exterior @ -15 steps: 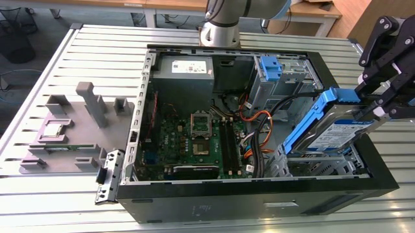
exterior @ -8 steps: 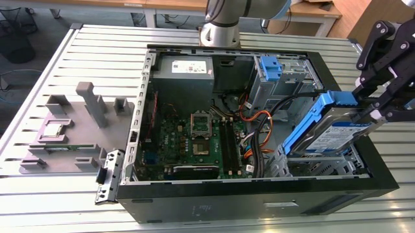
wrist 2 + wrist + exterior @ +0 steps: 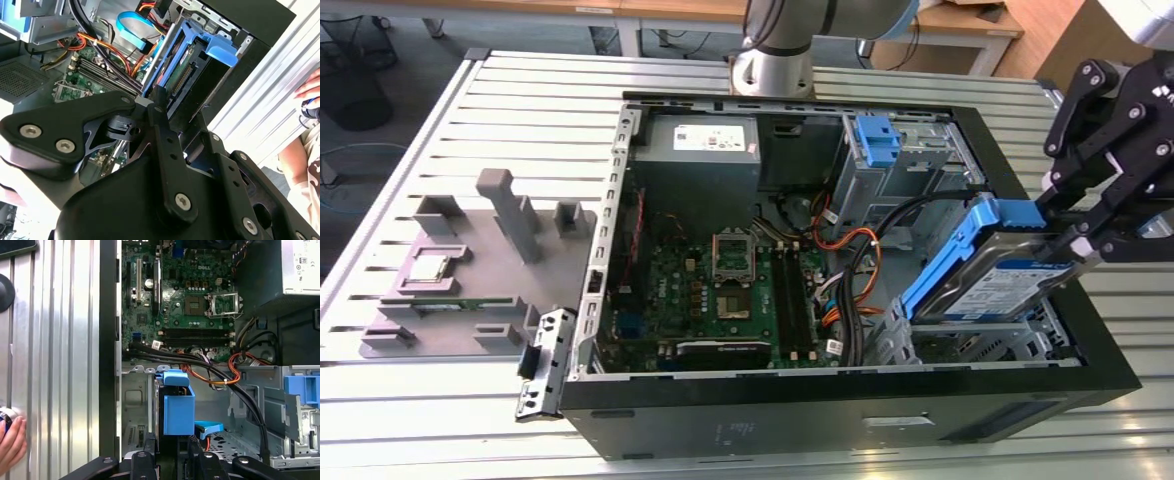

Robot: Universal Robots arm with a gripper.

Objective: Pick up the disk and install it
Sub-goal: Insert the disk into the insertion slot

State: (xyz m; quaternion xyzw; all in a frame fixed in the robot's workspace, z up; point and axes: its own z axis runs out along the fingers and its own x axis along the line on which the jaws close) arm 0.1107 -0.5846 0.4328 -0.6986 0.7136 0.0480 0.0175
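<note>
The hand is clamped on the disk, its black fingers pinching the upper end of the blue carrier from both sides. The disk is off the desk and hangs tilted over the open case. Its raised end points toward the case's edge at the exterior view's right. Its lower end dips toward the cage, which sits in the case's near corner on that same side.

So the pick-up looks done, and the work stands in the install half. In the first wrist view the carrier is seen edge-on, lined up over the cage floor, which lies bare beneath it. In the second wrist view the drive's connector and green board face outward and nothing is plugged into them. A loose blue cable curls just beside the disk. Whether the lower edge already touches the cage rails I cannot tell. The steep tilt suggests the disk is not yet seated flat.

By my reading, what is left is to bring the disk level and down into the cage, then let go. A spare bracket sits at the case's edge at the exterior view's left, well apart. The board lies on the case floor, between the cage and the case wall at the exterior view's left.
</note>
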